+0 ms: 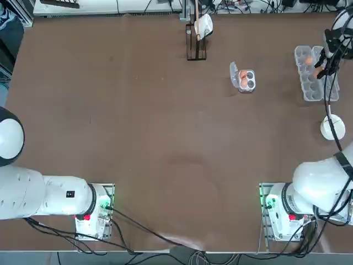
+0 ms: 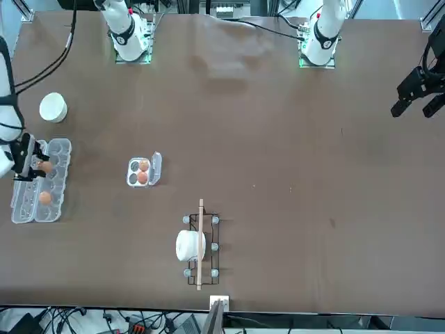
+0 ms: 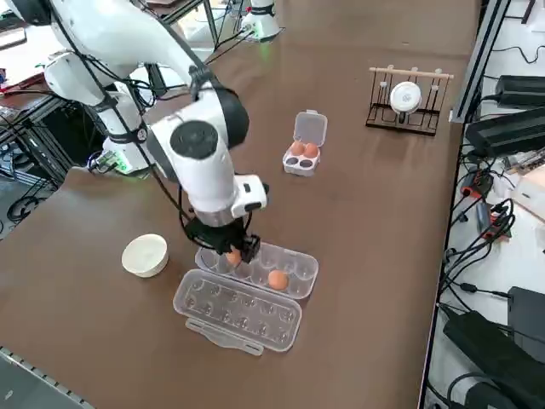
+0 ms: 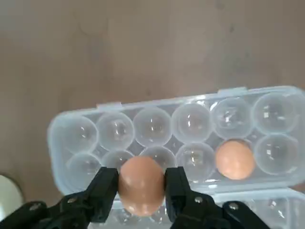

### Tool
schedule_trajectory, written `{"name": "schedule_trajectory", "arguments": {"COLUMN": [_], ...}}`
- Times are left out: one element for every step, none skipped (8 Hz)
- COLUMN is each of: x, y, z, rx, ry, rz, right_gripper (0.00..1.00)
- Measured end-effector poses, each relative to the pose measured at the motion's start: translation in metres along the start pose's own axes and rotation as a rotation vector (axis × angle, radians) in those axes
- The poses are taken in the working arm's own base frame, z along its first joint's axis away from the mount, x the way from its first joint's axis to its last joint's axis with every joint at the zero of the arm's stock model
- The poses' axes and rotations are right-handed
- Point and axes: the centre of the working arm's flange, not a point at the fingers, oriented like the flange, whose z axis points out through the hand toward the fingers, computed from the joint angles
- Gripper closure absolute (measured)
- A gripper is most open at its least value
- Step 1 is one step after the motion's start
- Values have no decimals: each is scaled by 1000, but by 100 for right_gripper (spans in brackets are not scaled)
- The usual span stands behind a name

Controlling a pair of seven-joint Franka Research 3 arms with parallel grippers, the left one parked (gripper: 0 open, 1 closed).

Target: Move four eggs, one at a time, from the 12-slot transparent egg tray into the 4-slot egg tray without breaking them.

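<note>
Top view: overhead camera looking straight down, arm bases at the near edge, whole table (image 1: 138, 138) in frame. Front view: high camera across the table, facing the robot, so left and right appear mirrored; equally wide. Right side view: raised camera off the robot's right, looking diagonally across the table, nearer to the 12-slot transparent egg tray (image 3: 281, 264). Right wrist view: closest of all, looking down past the right gripper (image 4: 141, 183), whose two fingers press against an egg (image 4: 141, 185), onto the same tray. All four views share this tray; the three wide views also share the 4-slot egg tray (image 1: 246, 80) and the far-side rack (image 1: 196, 48).
</note>
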Motion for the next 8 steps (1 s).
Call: {"name": "schedule_trajectory", "arguments": {"x": [16,38,66,96,125,151,175,199], "y": [-2,-3,-4,-4,-3,-3,-3,-3], "z": [-25,-46,-62,-71,-75,-74,-72,-69], "rx": [6,22,42,62,84,101,109,113], "ry": [3,7,7,3,-5,-15,-27,-39], "rz": [46,105,168,236,304,375,444,509], "right_gripper": [42,42,42,42,42,42,42,42]}}
